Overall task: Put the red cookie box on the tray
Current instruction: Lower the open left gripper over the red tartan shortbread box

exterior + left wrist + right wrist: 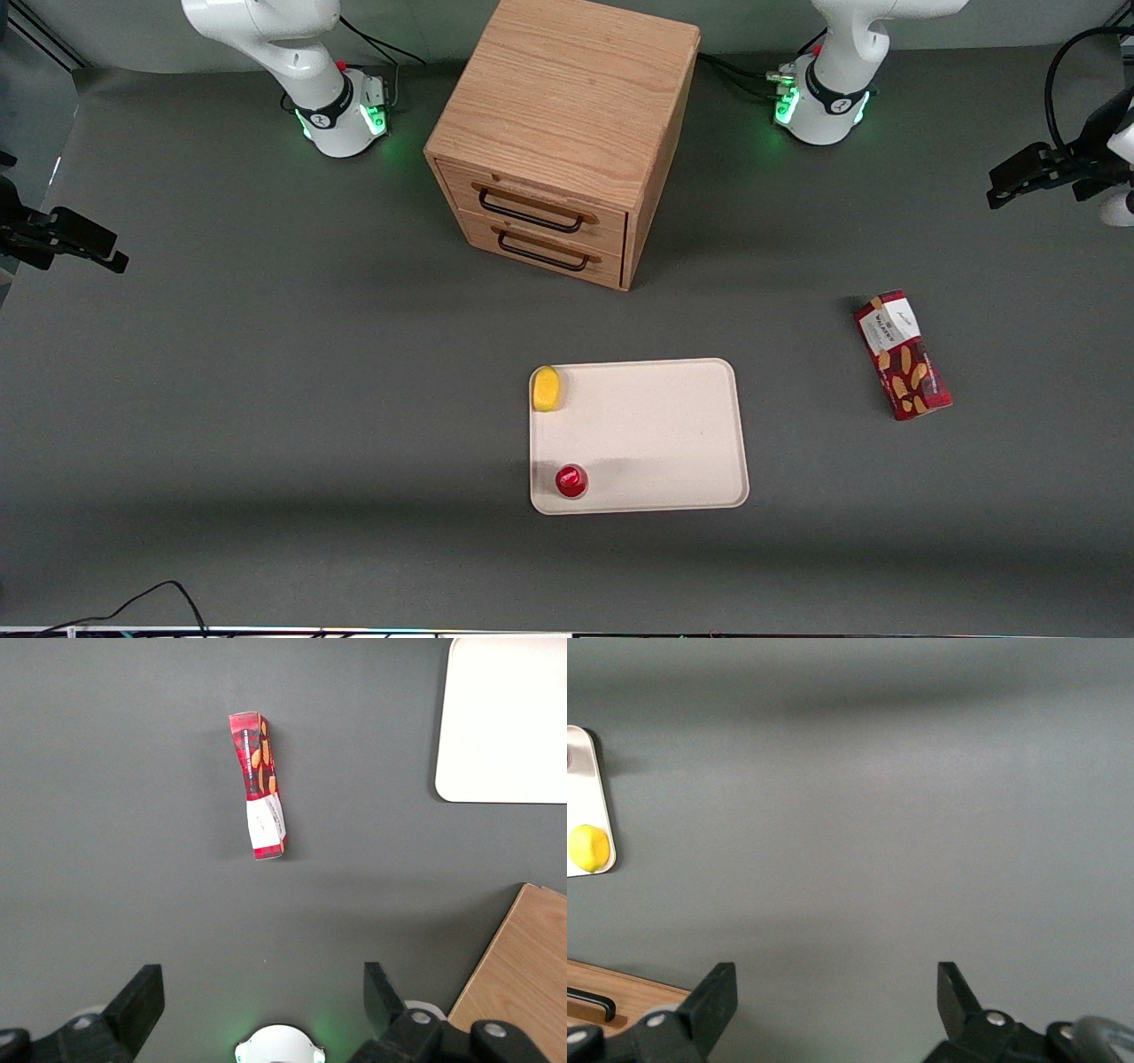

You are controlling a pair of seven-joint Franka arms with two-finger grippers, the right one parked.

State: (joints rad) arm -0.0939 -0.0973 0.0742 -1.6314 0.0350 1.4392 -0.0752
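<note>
The flat cream-white rectangular tray (656, 434) lies nearest the front camera on the grey table (266, 399). It carries a small round red-topped object (571, 481) and a yellow oval item (547, 388). The long dark-red cookie box (902, 354) lies flat at the tray's 3 o'clock, well apart from it. The black two-finger jaws (264, 992) hang released above the table, holding nothing. The oak two-drawer cabinet (567, 133) stands at the tray's 12 o'clock.
</note>
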